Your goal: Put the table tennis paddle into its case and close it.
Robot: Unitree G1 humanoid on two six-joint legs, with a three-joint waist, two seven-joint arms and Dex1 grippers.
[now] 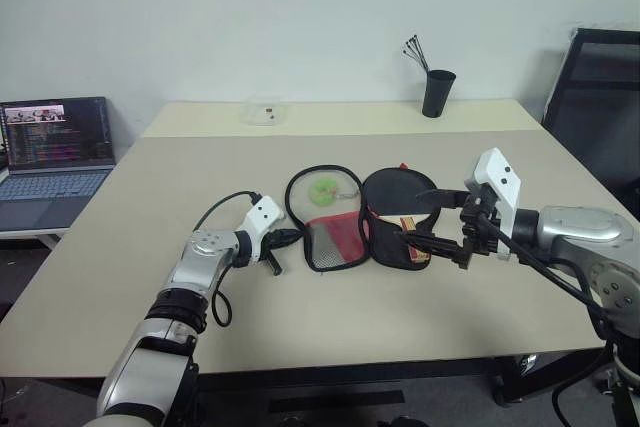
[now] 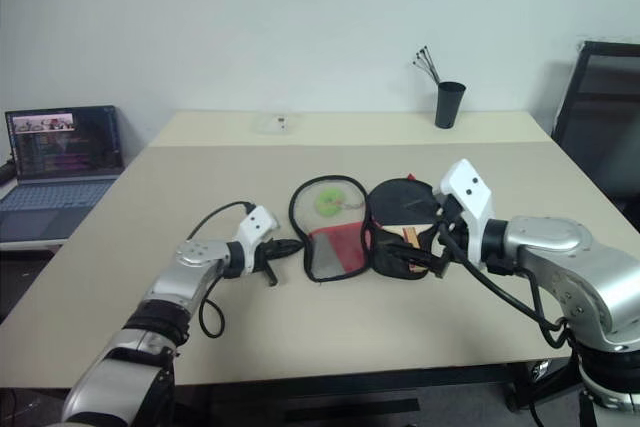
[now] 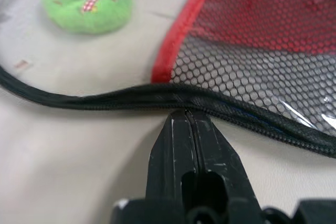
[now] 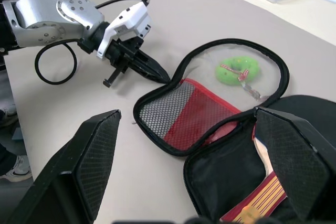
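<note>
The case (image 1: 335, 239) lies unzipped and spread flat at the table's middle. Its left flap shows the mesh pocket (image 4: 181, 113), the red panel and a green plush ring (image 4: 239, 70). The table tennis paddle sits in the black right half, its striped wooden handle (image 4: 258, 201) poking toward me. My left gripper (image 1: 295, 238) is shut, with its tips against the zip edge (image 3: 157, 98) of the left flap; whether fabric is pinched I cannot tell. My right gripper (image 1: 412, 215) hovers open above the right half, over the handle.
A black cup of pens (image 1: 437, 93) and a clear plastic box (image 1: 266, 112) stand on the far table. An open laptop (image 1: 55, 147) sits on a low stand to the left. A black chair (image 1: 600, 87) stands at the right.
</note>
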